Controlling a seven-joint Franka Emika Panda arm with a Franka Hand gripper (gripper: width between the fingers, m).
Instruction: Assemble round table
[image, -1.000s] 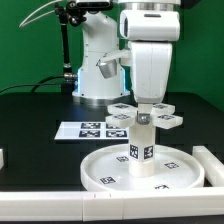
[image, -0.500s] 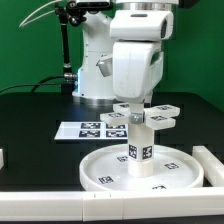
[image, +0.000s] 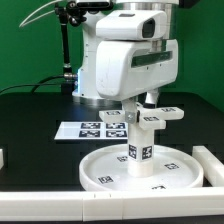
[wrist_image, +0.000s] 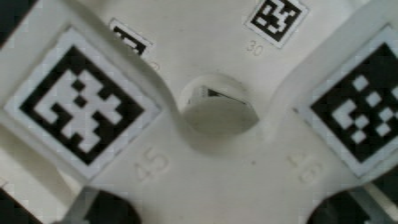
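Note:
The large rimmed round disc (image: 100, 172) lies on the black table. The short thick post (image: 140, 152) stands upright at its middle, tags facing the camera. The cross-shaped foot (image: 152, 117) sits flat on top of the post. My gripper (image: 140, 104) reaches straight down onto the foot and is shut on its centre. In the wrist view the foot (wrist_image: 214, 120) fills the picture, with the post showing below between its tagged arms. My gripper (wrist_image: 217, 200) grips it there, with the dark fingers (wrist_image: 107, 205) at the lower corners.
The marker board (image: 92, 128) lies behind the disc toward the exterior view's left. White border rails run along the front (image: 40, 206) and at the right (image: 211, 160). The arm's base (image: 98, 70) stands at the back.
My wrist has turned about its vertical axis, so the hand's broad side now faces the camera. The foot's arms have turned with it on top of the post.

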